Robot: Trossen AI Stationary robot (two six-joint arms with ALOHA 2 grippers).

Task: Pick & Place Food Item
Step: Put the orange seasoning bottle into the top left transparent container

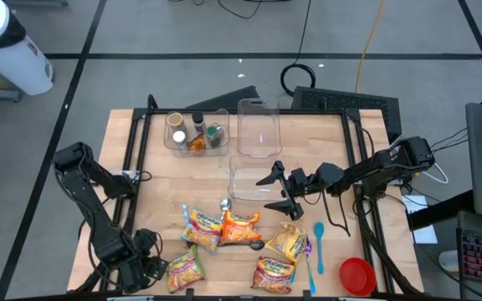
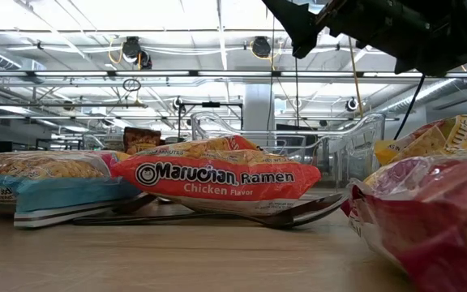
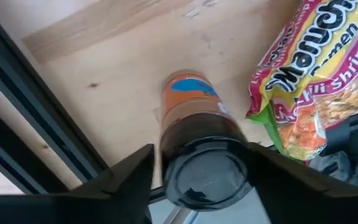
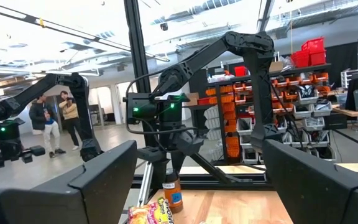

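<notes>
A brown bottle (image 3: 194, 115) with an orange and blue label and a dark cap stands upright on the wooden table near its front left corner. My left gripper (image 3: 201, 152) (image 1: 145, 261) hangs over it, pointing down, open, with one finger on each side of the cap. A yellow and green shrimp ramen pack (image 3: 316, 81) (image 1: 187, 267) lies flat just beside the bottle. My right gripper (image 1: 276, 191) (image 4: 197, 155) waits open above the table's middle, holding nothing. The right wrist view shows the bottle (image 4: 171, 194) under the left arm. My left gripper's fingers (image 3: 132, 183) come from above and stand close on either side of the bottle's dark cap (image 3: 207, 174). I cannot tell whether they touch it. The bottle stands upright on the table.
Several ramen packs (image 1: 241, 227) (image 2: 225, 178) lie across the front of the table. Two clear bins (image 1: 258, 125) (image 1: 245, 180) and one holding spice bottles (image 1: 195, 134) stand farther back. A blue spoon (image 1: 318, 238) and red bowl (image 1: 356, 274) lie front right. A black frame rail (image 3: 36, 124) runs close by.
</notes>
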